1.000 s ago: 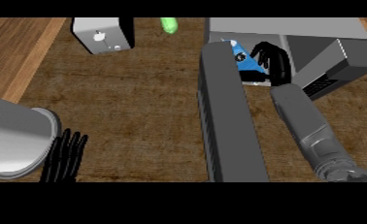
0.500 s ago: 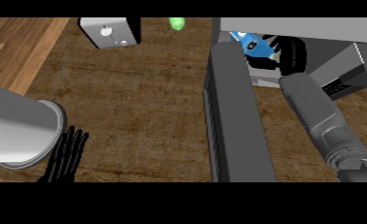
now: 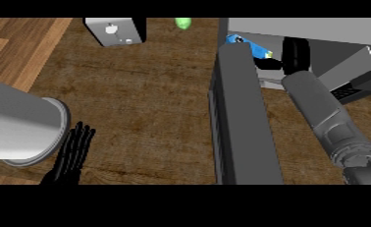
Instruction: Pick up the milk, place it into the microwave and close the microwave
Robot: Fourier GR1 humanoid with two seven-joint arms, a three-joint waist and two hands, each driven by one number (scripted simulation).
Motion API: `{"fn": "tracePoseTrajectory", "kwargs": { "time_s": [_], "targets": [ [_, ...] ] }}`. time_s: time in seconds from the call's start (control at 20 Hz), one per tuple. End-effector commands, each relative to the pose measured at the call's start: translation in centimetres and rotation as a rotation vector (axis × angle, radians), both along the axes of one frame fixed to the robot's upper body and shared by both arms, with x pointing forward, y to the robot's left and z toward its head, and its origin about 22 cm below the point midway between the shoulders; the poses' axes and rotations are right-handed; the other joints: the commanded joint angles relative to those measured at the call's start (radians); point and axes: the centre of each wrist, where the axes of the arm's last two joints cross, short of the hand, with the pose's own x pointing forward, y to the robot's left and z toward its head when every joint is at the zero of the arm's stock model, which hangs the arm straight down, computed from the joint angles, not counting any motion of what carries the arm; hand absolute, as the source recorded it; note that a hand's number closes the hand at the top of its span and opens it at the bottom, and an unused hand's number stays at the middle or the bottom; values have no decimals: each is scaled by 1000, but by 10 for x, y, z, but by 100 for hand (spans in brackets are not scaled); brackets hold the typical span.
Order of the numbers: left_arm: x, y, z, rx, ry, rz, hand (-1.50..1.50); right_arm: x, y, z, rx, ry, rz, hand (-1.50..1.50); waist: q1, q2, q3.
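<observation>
The milk, a blue and white carton, sits tilted just inside the open microwave at the upper right. My right hand reaches into the cavity just right of the carton, with a gap between them. The door's edge hides part of the carton. The microwave door stands open as a long dark grey slab running down the view, left of my right forearm. My left hand rests open at the lower left, fingers straight.
A grey box-shaped appliance stands at the counter's back, with a small green object to its right. Brown wooden counter spreads between my left hand and the microwave door.
My right hand has let go of the milk inside the microwave cavity. The left hand stays at the lower left.
</observation>
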Motion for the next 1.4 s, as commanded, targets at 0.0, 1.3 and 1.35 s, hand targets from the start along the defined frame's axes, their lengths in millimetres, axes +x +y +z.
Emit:
{"fn": "tracePoseTrajectory", "kwargs": {
  "time_s": [0.0, 1.3, 1.35],
  "targets": [
    [0, -2, -2, -7, -2, -4, -150, -2, 13, -7, 20, 41, 55, -150, 9, 1, 1],
    [11, -37, -4, -17, -5, -50, -150, -53, -17, -74, 476, 36, 288, -150, -82, -36, -2],
    [13, -53, 4, -32, -5, -82, -150, -66, -24, -88, 486, 56, 300, -150, -84, -35, -1]
  ]
}}
